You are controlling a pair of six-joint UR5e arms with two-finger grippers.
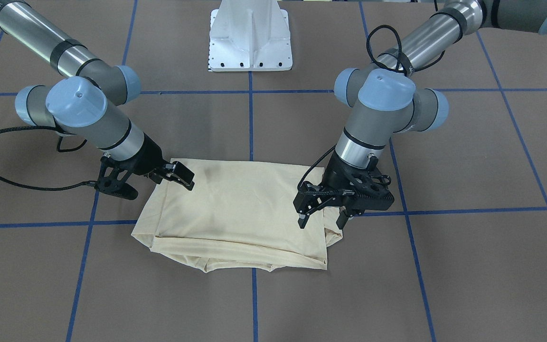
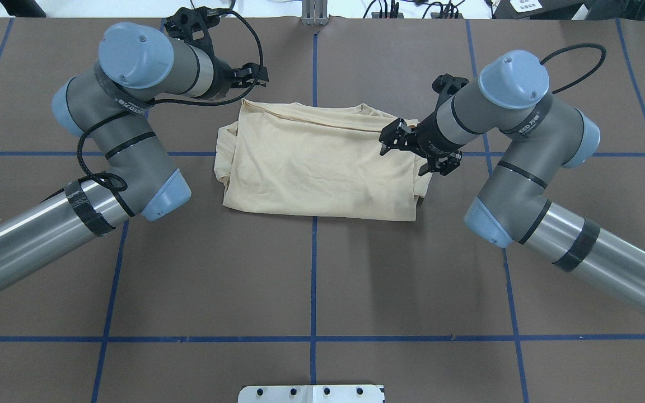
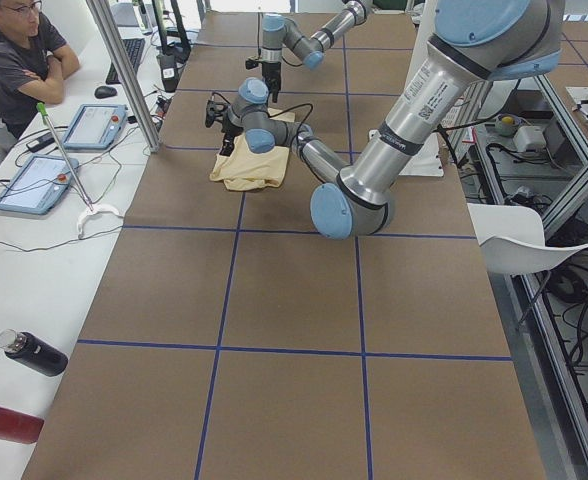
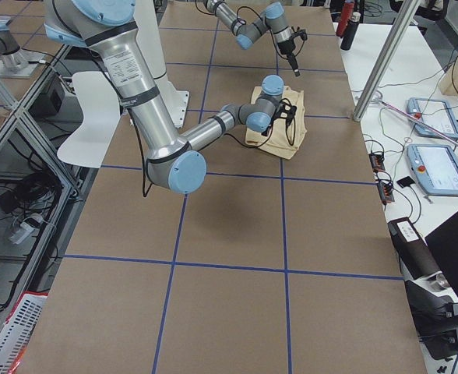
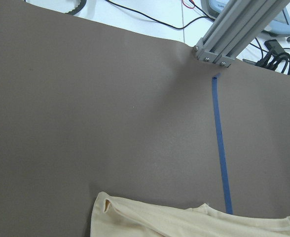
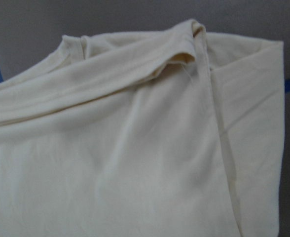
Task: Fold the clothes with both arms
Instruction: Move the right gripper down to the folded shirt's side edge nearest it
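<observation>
2 grippers flank the folded T-shirt: left gripper and right gripper, jaws spread and empty, poised over its opposite ends, probably to pinch edges for another fold.

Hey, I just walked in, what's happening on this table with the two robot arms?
Two robot arms are working on folding a cream T-shirt. It lies on the brown table, already folded into a rough rectangle, with uneven layers showing along the edge farthest from the robot. Neither arm holds it right now: the left gripper hovers over one end and the right gripper over the other, both with fingers open.
</observation>
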